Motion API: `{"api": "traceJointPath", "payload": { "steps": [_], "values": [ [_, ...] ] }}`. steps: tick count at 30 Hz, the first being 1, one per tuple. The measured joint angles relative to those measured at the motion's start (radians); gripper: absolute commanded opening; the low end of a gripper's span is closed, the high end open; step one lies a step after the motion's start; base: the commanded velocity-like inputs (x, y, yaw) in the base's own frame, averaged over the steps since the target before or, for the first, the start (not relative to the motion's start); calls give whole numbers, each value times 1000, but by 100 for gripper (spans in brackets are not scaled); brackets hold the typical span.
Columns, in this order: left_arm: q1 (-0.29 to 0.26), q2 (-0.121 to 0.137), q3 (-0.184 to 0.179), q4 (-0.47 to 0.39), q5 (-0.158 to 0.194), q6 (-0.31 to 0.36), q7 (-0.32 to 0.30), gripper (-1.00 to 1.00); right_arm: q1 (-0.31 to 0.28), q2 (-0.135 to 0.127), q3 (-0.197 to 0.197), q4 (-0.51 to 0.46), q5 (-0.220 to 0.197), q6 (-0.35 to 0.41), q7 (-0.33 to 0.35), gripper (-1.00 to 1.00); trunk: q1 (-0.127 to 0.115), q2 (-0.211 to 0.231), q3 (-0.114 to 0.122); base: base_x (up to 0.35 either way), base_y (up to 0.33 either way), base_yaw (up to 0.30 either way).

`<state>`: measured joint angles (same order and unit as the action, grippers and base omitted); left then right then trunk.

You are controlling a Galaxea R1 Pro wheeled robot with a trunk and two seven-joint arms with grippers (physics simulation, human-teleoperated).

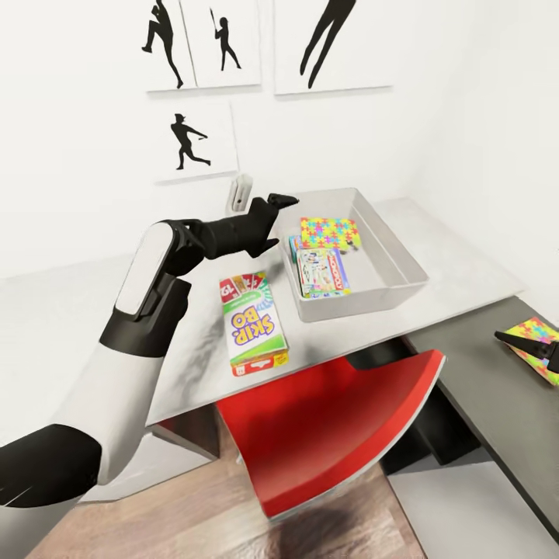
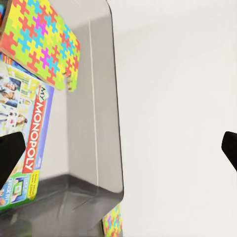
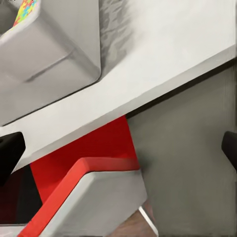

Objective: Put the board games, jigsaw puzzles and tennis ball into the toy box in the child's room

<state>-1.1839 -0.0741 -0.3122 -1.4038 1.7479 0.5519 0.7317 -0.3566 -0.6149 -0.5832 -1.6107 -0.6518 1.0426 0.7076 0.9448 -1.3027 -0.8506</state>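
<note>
The toy box (image 1: pixel 400 264) stands on the table (image 1: pixel 458 264). Inside it lie one jigsaw puzzle (image 1: pixel 330 231) and the MONOPOLY board game (image 1: pixel 326 272), with a blue box edge under them. The SKIP-BO board game (image 1: pixel 252 322) lies on the table left of the box. My left gripper (image 1: pixel 283 223) hovers open at the box's rear left corner; its wrist view looks down on the puzzle (image 2: pixel 42 42) and MONOPOLY (image 2: pixel 29 128). The second jigsaw puzzle (image 1: pixel 537 330) rests on the darker wing, with my right gripper (image 1: pixel 536 347) open well above and to the side of it. The tennis ball and bed are out of view.
A red chair (image 1: pixel 334 427) is tucked under the table's front edge, also seen from the right wrist (image 3: pixel 89 148). A small white object (image 1: pixel 239 194) stands near the wall behind my left arm. Silhouette pictures hang on the wall.
</note>
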Motion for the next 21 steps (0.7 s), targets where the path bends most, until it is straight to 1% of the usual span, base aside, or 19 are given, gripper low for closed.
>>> {"api": "traceJointPath", "payload": {
  "steps": [2,3,5,6,7,8,9,10,12,13,16,18,19,20,21],
  "values": [
    [8,14,1,-17,0,0,1,100,-10,-7,-1,0,0,0,-3,100,0,0,0,-75,0,0],
    [8,14,1,-18,0,0,1,100,-10,-7,-1,0,0,0,-3,100,0,0,0,-60,0,0],
    [21,34,1,-43,0,0,1,100,-37,-14,1,0,-2,0,-5,100,0,0,0,-34,0,0],
    [60,82,14,-100,1,1,1,100,-134,-14,21,2,-4,0,-32,100,0,0,0,-16,0,0],
    [72,97,21,-115,3,1,0,100,-176,-15,35,3,-2,0,-50,100,0,0,0,-16,0,0],
    [73,97,21,-115,4,0,1,100,-177,-15,35,3,0,0,-51,100,0,0,0,-13,0,0],
    [83,107,29,-126,4,1,0,100,-206,-15,52,3,-2,0,-71,100,0,0,0,-6,0,0],
    [114,129,50,-154,6,2,0,100,-277,-19,103,4,-9,0,-138,100,0,0,0,-5,0,0],
    [135,141,64,-169,9,2,-1,100,-329,-17,128,5,-8,0,-182,100,0,0,0,-4,0,0],
    [135,142,64,-169,9,2,-1,100,-330,-17,129,5,-7,0,-183,100,0,0,0,-3,0,0],
    [157,155,78,-182,11,3,-3,100,-401,-9,164,6,-10,0,-246,100,0,0,0,-2,0,0],
    [168,162,83,-186,11,3,-4,100,-438,-1,195,7,-10,0,-291,100,0,0,0,-1,3,0],
    [180,168,88,-189,12,3,-6,100,-480,10,231,7,-12,0,-354,100,0,0,0,-1,6,0],
    [180,168,88,-190,12,3,-6,100,-482,11,232,7,-10,0,-356,100,0,0,0,-1,29,0],
    [183,170,89,-191,12,3,-6,100,-493,14,241,7,-11,0,-373,100,0,0,0,0,67,0]
  ]
}}
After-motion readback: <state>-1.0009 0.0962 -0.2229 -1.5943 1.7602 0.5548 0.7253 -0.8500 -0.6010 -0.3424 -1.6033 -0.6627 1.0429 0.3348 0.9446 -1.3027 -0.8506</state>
